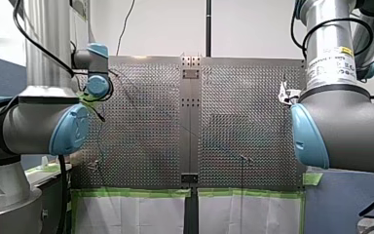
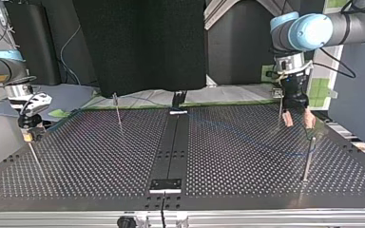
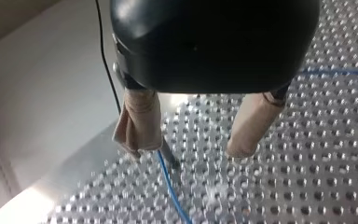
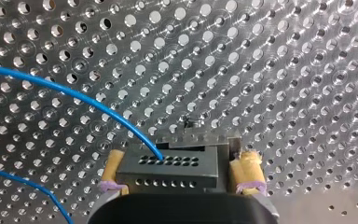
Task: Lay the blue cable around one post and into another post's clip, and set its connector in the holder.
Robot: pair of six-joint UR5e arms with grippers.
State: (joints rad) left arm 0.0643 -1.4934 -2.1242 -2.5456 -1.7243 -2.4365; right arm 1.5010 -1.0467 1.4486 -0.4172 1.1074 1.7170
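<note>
Blue cable [image 4: 65, 91] comes out of the black connector [image 4: 168, 170] in a wide arc over the perforated desk [image 2: 100, 161], and a second stretch of it crosses the holes beside that arc. At the top view's left, my right tool [image 2: 27, 136] hangs low by the desk's edge. Its yellow pads [image 4: 249, 170] are clenched on the two sides of the connector, just above a thin rod [image 2: 34, 156]. Further right a slim post [image 2: 118, 110] stands near the far edge, and then the dark centre strip [image 2: 171, 152] runs across the desk. Right of the strip the cable shows only as a faint line lying on the plate and leading toward the right side. There my left tool [image 2: 298, 118] hovers just over the desk, released, its beige pads [image 3: 142, 121] spread apart. In the left wrist view the cable passes under the edge of one pad, just beside a short dark pin [image 3: 170, 161]. Nearer the camera at the right stands another post [image 2: 307, 159], upright.
</note>
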